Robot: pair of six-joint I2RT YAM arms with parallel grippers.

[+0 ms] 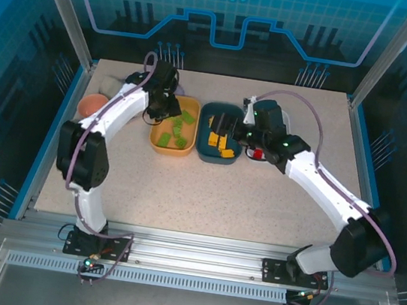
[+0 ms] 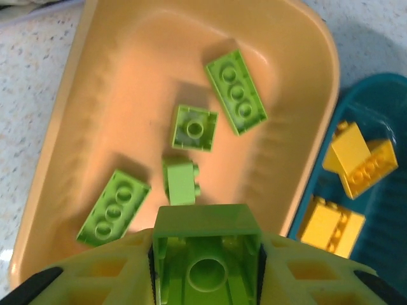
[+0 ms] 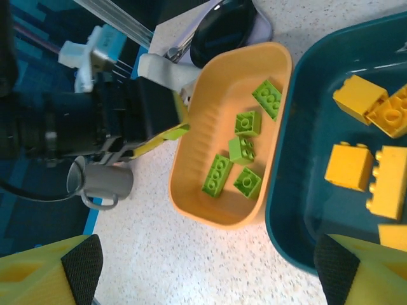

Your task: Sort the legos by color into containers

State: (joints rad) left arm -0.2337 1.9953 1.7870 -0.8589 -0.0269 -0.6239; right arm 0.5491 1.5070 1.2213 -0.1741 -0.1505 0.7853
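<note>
The left gripper (image 2: 206, 273) pinches a green brick (image 2: 206, 225) by its flat sides, light, rigid and probably slick, above the orange tray (image 2: 311, 44) holding other greens (image 2: 235, 92), while the right gripper (image 3: 203, 273) hangs wide open over the teal tray (image 3: 299, 159)

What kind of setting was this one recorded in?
Probably a robot lab work cell: robot arms bolted to an aluminium rail, with see-through blue panels bearing printed graphics that enclose a speckled table.
</note>
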